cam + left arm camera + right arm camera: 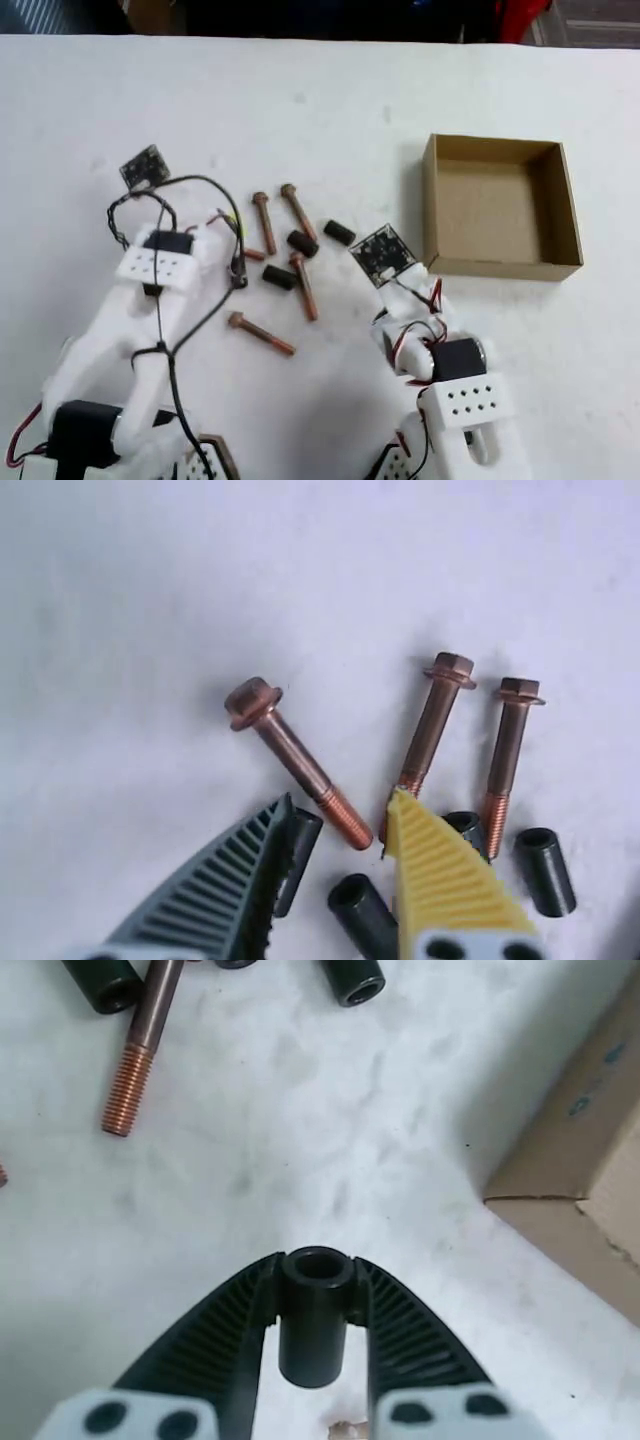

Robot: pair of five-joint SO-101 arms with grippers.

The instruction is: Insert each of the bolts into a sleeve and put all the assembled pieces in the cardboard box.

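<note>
A sleeve (pixel 316 1325) is gripped in the closed right claw (pixel 316 1285) near the box (pixel 500 268), while the left claw (pixel 342 808) is held open over bolts (pixel 300 765) at the middle of the table (pixel 330 90), where one could be nudged aside if the claw is closed off-centre.

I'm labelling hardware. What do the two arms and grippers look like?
Both arms are white shells with black servos; the left arm trails black cable, the right arm red and white wires. The left gripper has one grey and one yellow ribbed finger; the right gripper, two black.
</note>
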